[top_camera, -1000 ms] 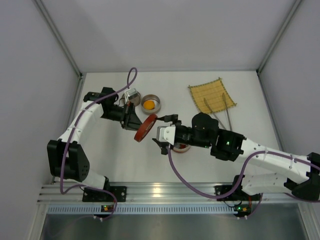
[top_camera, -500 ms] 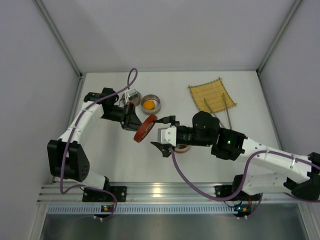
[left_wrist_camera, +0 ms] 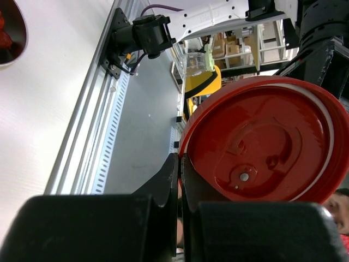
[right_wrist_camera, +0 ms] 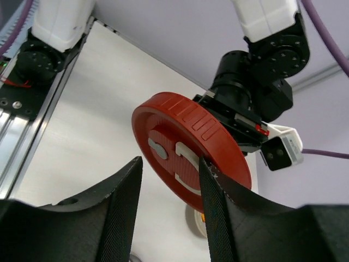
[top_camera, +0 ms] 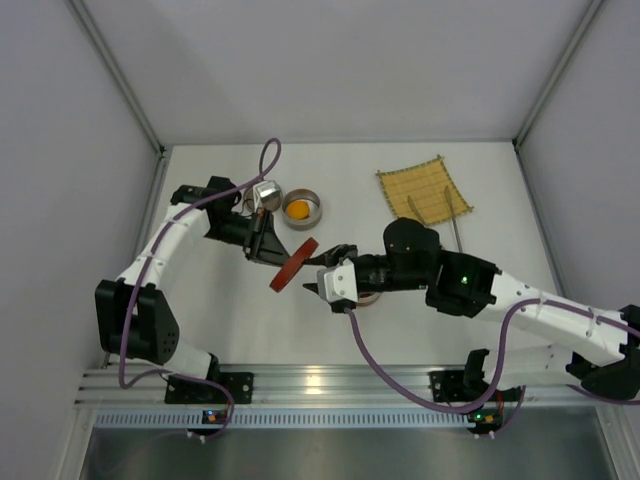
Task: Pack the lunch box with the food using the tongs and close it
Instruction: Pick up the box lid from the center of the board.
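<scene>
A: Overhead, bamboo mat [top_camera: 424, 192] far right, tongs [top_camera: 456, 225] lying on it. Red lid [top_camera: 294, 263]?

B: Left wrist view: left gripper [left_wrist_camera: 180, 164] clamped on its rim. Right wrist view: right gripper [right_wrist_camera: 169, 162] jaws apart, facing it. Overhead and right wrist views show orange food [top_camera: 298, 209] in bowl [top_camera: 318, 205].

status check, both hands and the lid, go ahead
Left hand shut on red lid, held in the air. Right hand open at the lid's rim, not clamped. Tongs untouched on bamboo mat. Nothing else between the hands.
</scene>
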